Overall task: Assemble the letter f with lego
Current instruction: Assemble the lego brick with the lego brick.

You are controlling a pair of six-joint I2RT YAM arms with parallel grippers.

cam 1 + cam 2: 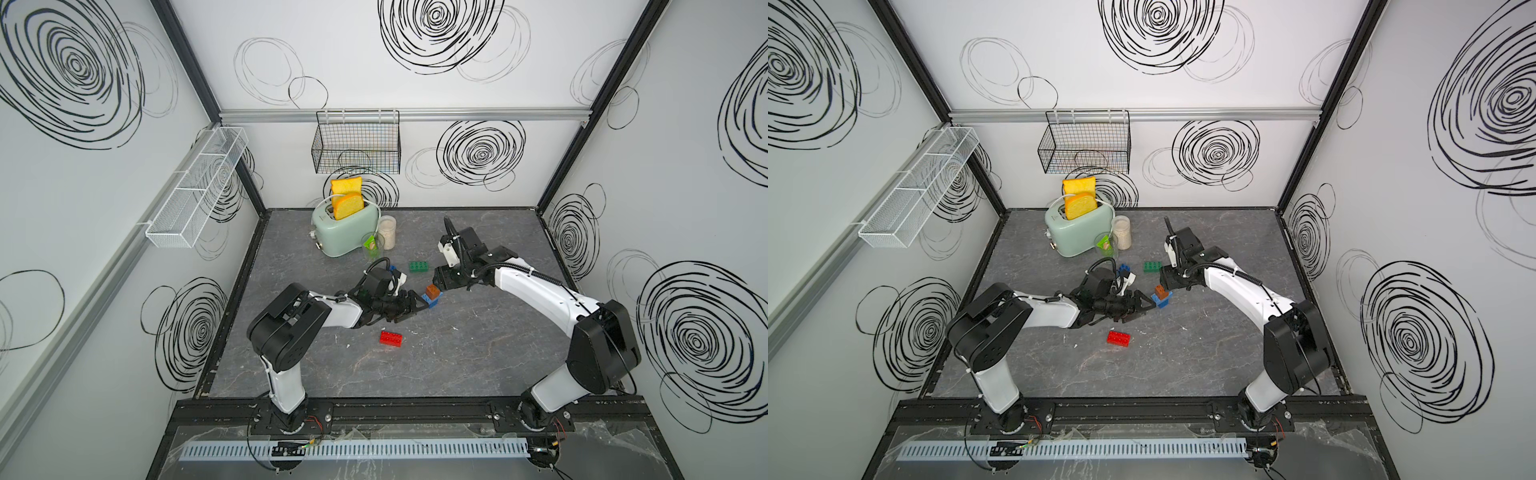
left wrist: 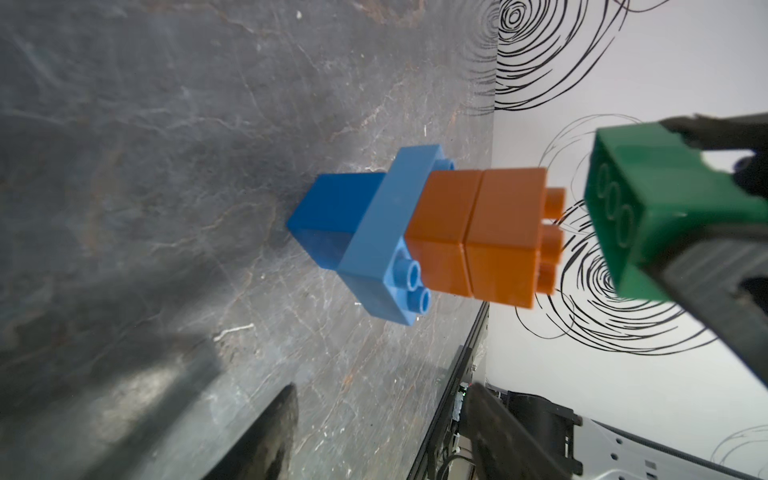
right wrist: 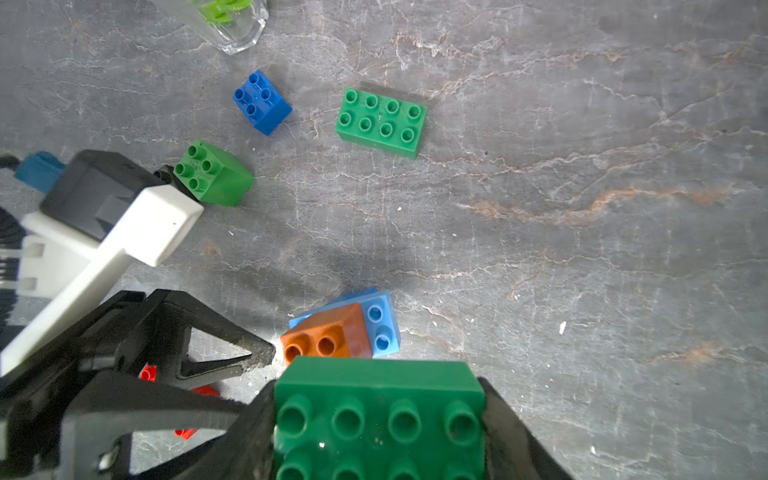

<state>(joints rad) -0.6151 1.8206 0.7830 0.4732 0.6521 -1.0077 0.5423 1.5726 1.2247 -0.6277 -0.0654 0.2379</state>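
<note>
Your right gripper (image 3: 379, 424) is clamped on a green oblong brick (image 2: 648, 199), one jaw on each end face. The brick's hollow underside faces the stack (image 1: 432, 296) and sits just clear of its top studs. The stack stands upright near the middle of the frame in both top views. It has a dark blue square (image 2: 328, 212) on the table, a light blue oblong (image 2: 386, 232) across that, and two orange squares (image 2: 482, 237) on top.

Your left gripper (image 1: 1144, 311) is just beside the stack with its jaws apart and nothing between them.

Expect the bricks to be light, rigid and smooth-sided, so they will likely slip under a loose pinch. Grip them on flat opposite walls and leave the studs and underside free. The stack looks tall and narrow and will probably tip when you press down, so brace it low with the left gripper.

Around the stack lie these loose bricks:
- a green oblong (image 1: 419, 266) just above centre
- a red oblong (image 1: 390, 338) below centre
- a blue square (image 3: 262, 102)
- a green square (image 3: 214, 174)

Above centre, the toaster (image 1: 345, 232) has two bread slices (image 1: 348, 203) standing in its slots. Beside it, the jar (image 1: 387, 232) holds something pale and the glass (image 1: 372, 245) holds something green. Nothing shows in the black basket (image 1: 356, 143) at upper centre or the white basket (image 1: 195, 187) at the left.
</note>
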